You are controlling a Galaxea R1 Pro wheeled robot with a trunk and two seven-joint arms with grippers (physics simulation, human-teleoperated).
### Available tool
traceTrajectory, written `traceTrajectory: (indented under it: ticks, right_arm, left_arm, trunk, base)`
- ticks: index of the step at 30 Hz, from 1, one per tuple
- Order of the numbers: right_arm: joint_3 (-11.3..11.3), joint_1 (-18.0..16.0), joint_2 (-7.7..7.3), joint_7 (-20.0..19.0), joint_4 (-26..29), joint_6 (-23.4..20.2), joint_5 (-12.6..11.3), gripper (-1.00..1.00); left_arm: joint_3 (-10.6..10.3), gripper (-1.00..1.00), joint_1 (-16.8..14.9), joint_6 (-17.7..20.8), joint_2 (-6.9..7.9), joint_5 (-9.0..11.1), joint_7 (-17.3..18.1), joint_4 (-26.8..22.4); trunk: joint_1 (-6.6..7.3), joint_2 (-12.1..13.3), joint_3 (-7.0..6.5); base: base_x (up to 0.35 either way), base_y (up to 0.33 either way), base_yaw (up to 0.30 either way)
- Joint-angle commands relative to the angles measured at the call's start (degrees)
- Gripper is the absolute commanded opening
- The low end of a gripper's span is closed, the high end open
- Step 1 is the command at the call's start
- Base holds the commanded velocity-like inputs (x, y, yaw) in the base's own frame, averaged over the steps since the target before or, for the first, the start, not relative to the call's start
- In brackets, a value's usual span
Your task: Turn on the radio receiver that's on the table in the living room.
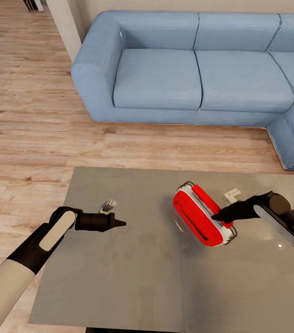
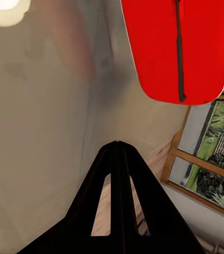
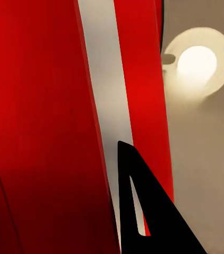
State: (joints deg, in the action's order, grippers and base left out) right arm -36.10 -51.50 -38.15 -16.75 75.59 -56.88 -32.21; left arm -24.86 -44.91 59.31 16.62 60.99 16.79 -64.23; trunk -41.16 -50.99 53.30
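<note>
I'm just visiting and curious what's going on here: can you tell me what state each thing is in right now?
radio receiver: tilted, held up off the table by the right pincer, red face up.
right pincer: holding the radio, tip touching the radio's white band.
left pincer: shut, holding nothing, over the table, apart from the radio.
table: glossy, reflecting a lamp.

Left arm: matte black tapered two-finger left gripper [image 1: 119,224]; black wrist with a beige oval panel; off-white forearm sleeve.
Right arm: matte black pointed right gripper [image 1: 215,216]; black rounded wrist with a grey-white elongated panel.
</note>
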Motion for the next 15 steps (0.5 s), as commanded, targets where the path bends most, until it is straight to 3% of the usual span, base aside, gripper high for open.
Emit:
traceTrajectory:
  ticks: [1,7,12,15]
  right_arm:
    - [0.02,-0.01,0.02,0.09,0.01,0.02,-0.58,-1.00]
    - [-0.01,0.71,0.25,1.93,0.00,0.34,-0.52,-1.00]
    - [-0.37,2.64,1.25,9.30,0.00,4.25,-0.90,-1.00]
    - [-0.43,3.08,1.39,10.24,0.01,4.72,-0.98,-1.00]
  left_arm:
    - [-0.01,-1.00,0.00,-0.03,0.00,0.00,0.00,0.04]
    - [-0.01,-1.00,0.00,-0.07,-0.09,0.00,-0.01,0.15]
    - [-0.03,-1.00,0.00,-0.07,-0.18,0.00,-0.01,0.16]
    - [-0.02,-1.00,0.00,-0.07,-0.18,0.00,-0.01,0.16]
  trunk:
    - [0.00,0.00,0.00]
    - [0.00,0.00,0.00]
    - [0.00,0.00,0.00]
    - [0.00,0.00,0.00]
  base:
    - [0.000,0.000,0.000]
    - [0.000,0.000,0.000]
    - [0.000,0.000,0.000]
    - [0.000,0.000,0.000]
